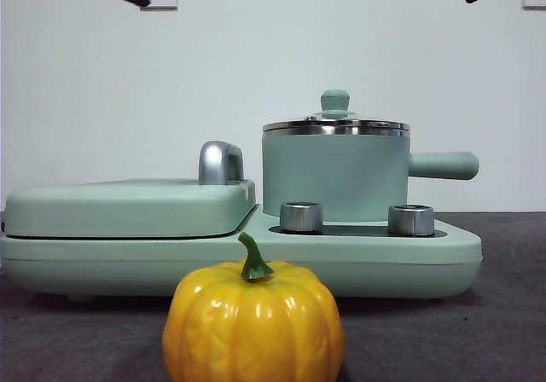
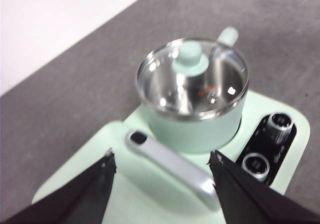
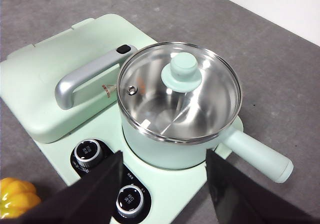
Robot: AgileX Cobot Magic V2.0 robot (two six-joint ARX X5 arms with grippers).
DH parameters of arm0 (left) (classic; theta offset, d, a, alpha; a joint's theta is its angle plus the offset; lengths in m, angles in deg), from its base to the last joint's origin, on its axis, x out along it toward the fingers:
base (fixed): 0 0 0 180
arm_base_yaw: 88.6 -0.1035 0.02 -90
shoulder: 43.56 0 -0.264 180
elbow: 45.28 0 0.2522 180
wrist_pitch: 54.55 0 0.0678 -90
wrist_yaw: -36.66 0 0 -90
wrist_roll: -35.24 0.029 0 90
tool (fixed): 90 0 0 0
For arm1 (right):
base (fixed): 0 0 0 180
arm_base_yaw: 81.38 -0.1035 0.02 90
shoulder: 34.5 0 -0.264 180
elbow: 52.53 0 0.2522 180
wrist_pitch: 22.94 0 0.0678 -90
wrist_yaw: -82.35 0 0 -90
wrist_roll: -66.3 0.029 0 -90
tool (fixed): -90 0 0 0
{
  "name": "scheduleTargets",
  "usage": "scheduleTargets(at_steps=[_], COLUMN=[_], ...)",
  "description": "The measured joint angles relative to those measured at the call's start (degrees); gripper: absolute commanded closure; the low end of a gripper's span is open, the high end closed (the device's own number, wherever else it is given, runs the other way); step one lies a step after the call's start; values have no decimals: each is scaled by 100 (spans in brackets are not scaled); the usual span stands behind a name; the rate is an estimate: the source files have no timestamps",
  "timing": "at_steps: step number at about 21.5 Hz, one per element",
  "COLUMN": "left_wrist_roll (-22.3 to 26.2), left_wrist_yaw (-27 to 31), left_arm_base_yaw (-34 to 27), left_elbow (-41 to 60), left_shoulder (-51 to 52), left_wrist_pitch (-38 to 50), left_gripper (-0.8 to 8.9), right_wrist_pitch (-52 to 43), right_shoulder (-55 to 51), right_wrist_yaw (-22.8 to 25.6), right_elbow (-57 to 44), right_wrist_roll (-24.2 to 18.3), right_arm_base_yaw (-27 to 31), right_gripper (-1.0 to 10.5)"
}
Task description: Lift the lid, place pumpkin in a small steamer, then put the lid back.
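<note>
The right gripper (image 3: 162, 184) hangs above the cooker with its two black jaws spread wide and nothing between them, the small steamer (image 3: 165, 149) framed in the gap. The left gripper (image 2: 162, 184) is likewise high over the appliance, jaws parted and empty, looking down past the chrome handle (image 2: 172, 169) of the flat griddle cover (image 2: 150, 199). In the front view both arms show only as black tips at the top corners.

The small steamer stands on the right half of the mint-green cooker base (image 1: 256, 263), just behind two steel control knobs (image 1: 301, 217), its straight side handle (image 1: 444, 165) pointing away from the griddle side. The lid (image 1: 335, 124) sits closed on the steamer's steel rim, its mint-green knob (image 3: 181, 72) upright at the centre; through the glass the shiny bare inside of the pot can be seen in the right wrist view. The left wrist view is somewhat blurred, so a small reddish mark seen through the glass there cannot be identified.

The pumpkin (image 1: 253, 324) rests on the grey table (image 1: 478, 331) in front of the cooker, near its middle and apart from it, stem up and curving slightly. A sliver of it also shows at the corner of the right wrist view (image 3: 15, 196), beside the knob end of the base.
</note>
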Motion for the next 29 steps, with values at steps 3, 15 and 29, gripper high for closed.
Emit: scheduleTargets(at_steps=[3, 15, 29], left_wrist_roll=[-83, -911, -1690], left_wrist_yaw=[0, 0, 2], left_arm_base_yaw=[160, 704, 1010], left_elbow=[-7, -20, -20], left_shoulder=[-144, -1342, -2546], left_wrist_pitch=[280, 1886, 3543], left_gripper=[501, 505, 504], right_wrist_pitch=[-9, -92, -92], right_shoulder=[0, 0, 0], right_wrist_yaw=[0, 0, 0], right_elbow=[0, 0, 0], right_wrist_roll=[0, 0, 0], right_arm_base_yaw=[0, 0, 0], right_gripper=[683, 683, 684])
